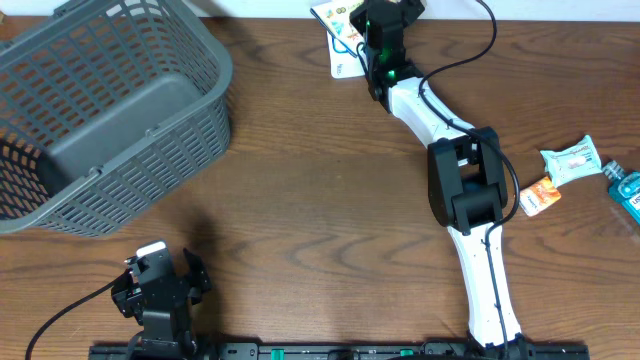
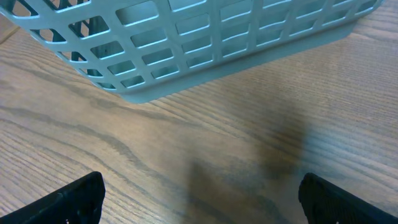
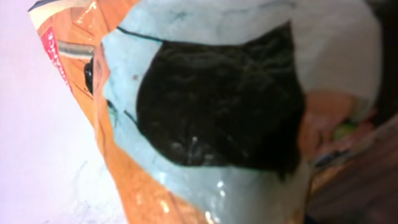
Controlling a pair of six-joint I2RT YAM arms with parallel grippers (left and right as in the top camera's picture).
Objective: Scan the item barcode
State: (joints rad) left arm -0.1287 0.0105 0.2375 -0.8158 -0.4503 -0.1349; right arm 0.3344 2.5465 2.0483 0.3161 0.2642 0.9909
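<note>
The packet [image 1: 340, 38] sits at the top centre of the overhead frame, at the table's far edge, white with bright print; in the right wrist view it fills nearly the whole frame, pale blue and orange with a large black patch [image 3: 217, 106], and no barcode stripes can be made out on the face shown. The right gripper [image 1: 368, 30] is over it with jaws clenched, and judging by how close the wrapper sits to the lens, you are pinching the packet itself; the fingers themselves are hidden, so treat that as likely rather than certain.

A white scanner shows partly under the packet in the overhead view, so note where the reader is before you swing; move slowly, because a thin foil wrapper will probably flex and slip in a narrow pinch; roll the wrist until the printed bars face the reader flat, not creased.

Your left gripper [image 2: 199, 202] rests at the lower left of the overhead frame, jaws spread wide and empty, just in front of the grey basket [image 1: 110, 110]; keep it parked there. Other small packets [image 1: 572, 160] lie at the right edge, well apart from your path; leave them.
</note>
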